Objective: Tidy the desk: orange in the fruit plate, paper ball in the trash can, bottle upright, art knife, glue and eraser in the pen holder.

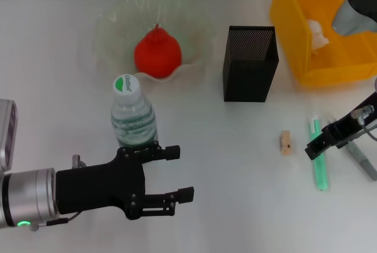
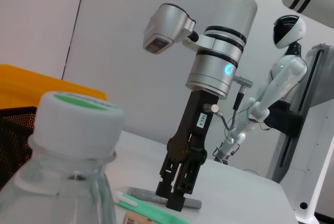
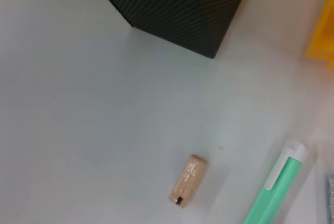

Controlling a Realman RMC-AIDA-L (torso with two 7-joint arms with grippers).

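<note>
**Bottle upright, three small things left on the desk**

The left gripper [image 1: 177, 173] is spread wide, its black fingers pointing across the white desk [image 1: 59, 88]. Just behind it the one bottle [image 1: 133, 117] stands upright, long axis vertical: clear ribbed plastic, dark green label, white-and-green cap. Farther behind sits the fruit plate [image 1: 112, 17], a pale green translucent bowl with a wavy rim, holding the single lumpy red-orange orange [image 1: 157, 52], its pointed tip up.

The right gripper [image 1: 313, 147] hangs low over the desk; how far apart its fingers are, I cannot tell for certain. Directly beneath it lies one mint-green pen-shaped tool [image 1: 318, 161] with a white clip, long axis running toward and away from the robot. Beside that, outward, lies one grey stick [image 1: 362, 157], angled. Inward of the gripper lies one small tan eraser [image 1: 286, 143], a rounded block. Beyond stand the square black mesh pen holder [image 1: 250, 64] and the glossy yellow trash can [image 1: 294, 40], with one crumpled white paper ball [image 1: 318, 33] inside.
</note>
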